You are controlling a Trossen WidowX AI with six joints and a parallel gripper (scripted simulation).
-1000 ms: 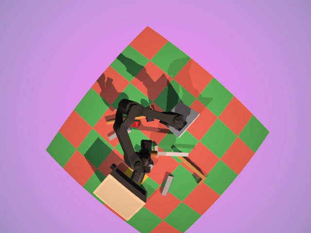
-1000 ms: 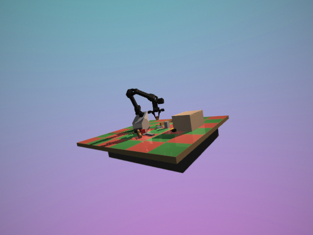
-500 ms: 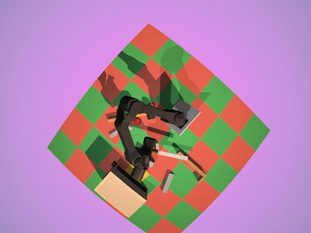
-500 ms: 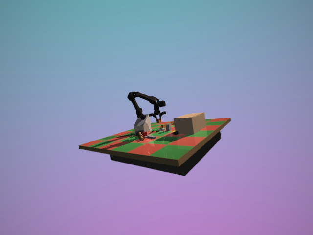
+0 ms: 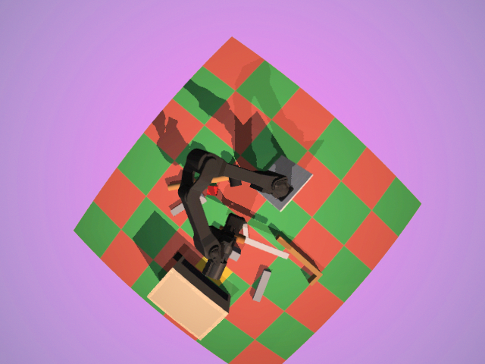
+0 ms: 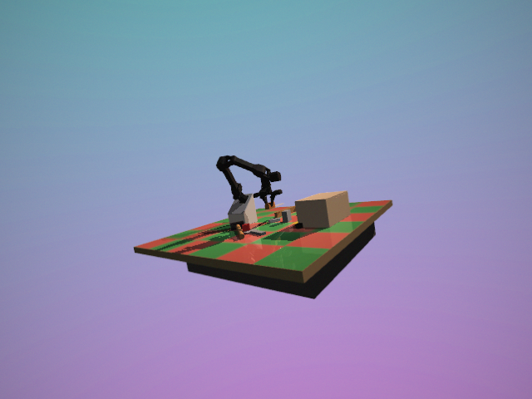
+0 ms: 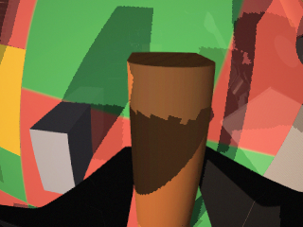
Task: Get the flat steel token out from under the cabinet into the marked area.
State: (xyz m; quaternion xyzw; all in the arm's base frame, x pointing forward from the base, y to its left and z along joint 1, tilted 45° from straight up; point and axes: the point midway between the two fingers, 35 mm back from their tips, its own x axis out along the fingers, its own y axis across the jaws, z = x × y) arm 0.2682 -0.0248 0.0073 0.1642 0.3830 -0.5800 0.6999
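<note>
My gripper (image 5: 237,237) (image 6: 269,203) (image 7: 165,154) is shut on the orange handle (image 5: 240,238) (image 7: 170,99) of a tool, above the table. A long white bar (image 5: 267,248) extends from the handle, away from the cabinet, with a short white piece (image 5: 245,230) beside the handle. The tan cabinet (image 5: 188,303) (image 6: 311,213) stands beyond the yellow marked area (image 5: 224,275) (image 7: 9,101), which the arm partly covers in the top view. The steel token is not visible in any view.
An upright grey block (image 5: 235,255) (image 6: 286,215) (image 7: 53,158) stands near the marked area. A grey bar (image 5: 261,285) and an orange angled bar (image 5: 299,258) lie to the right. A red block (image 5: 212,190) (image 6: 245,226) and an orange stick (image 5: 174,185) are near the arm's other side.
</note>
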